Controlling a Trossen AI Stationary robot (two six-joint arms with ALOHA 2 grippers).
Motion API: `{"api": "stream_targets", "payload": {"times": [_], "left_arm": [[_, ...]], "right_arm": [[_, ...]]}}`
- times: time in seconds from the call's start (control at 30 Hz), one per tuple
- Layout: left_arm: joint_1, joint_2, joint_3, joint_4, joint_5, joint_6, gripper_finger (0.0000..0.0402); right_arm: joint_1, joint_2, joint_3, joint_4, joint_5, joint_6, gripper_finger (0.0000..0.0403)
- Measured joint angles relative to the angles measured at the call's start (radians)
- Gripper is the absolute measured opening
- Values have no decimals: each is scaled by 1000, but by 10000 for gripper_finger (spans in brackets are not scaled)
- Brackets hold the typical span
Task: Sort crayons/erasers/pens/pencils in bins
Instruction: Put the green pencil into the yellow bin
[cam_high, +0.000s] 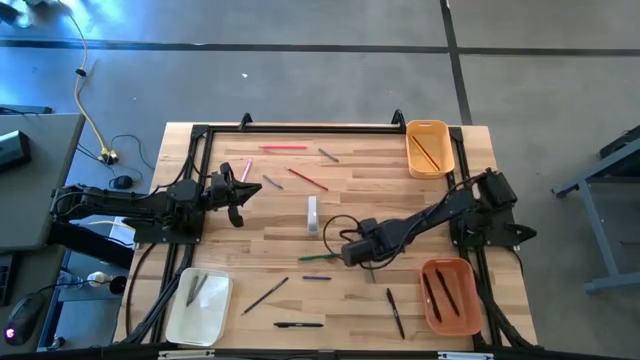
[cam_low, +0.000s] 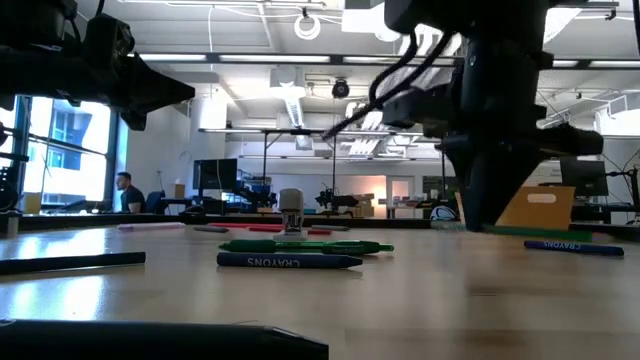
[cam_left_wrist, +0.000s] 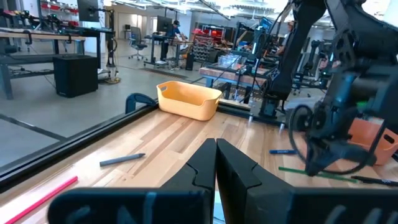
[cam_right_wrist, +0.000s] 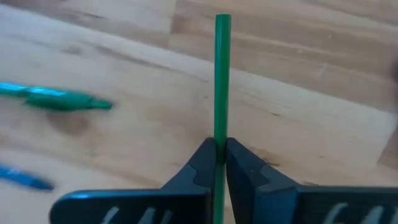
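Sorting partly done; right gripper clamped on a green pencil at table centre.

Bins so far: the yellow-orange bin (cam_high: 429, 148), upper right in the high view, holds a thin stick or two; the orange bin (cam_high: 449, 295), lower right, holds two dark pens; the cream-white bin (cam_high: 198, 305), lower left, holds what look like two grey pieces. Still loose on the table (cam_high: 400, 210): red pencil (cam_high: 283, 148) near the top edge, grey and red sticks mid-table, blue crayon (cam_low: 289, 260), black pens along the bottom, a small upright white item (cam_high: 312, 216). Most of the work remains, by my reckoning. Right gripper (cam_right_wrist: 220, 147) is closed narrow around the green pencil (cam_right_wrist: 222, 74), which projects straight ahead between its fingertips. Left gripper (cam_left_wrist: 216, 144) is closed and empty, left of centre.
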Motion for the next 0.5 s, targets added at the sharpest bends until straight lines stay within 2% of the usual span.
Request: {"api": "stream_targets", "payload": {"times": [0.3,0.5], "left_arm": [[0,0,0,0,0,0,1],[0,0,0,0,0,0,1]], "right_arm": [[-100,-154,1,-97,62,-169,8],[-292,-280,2,-280,96,-396,8]]}}
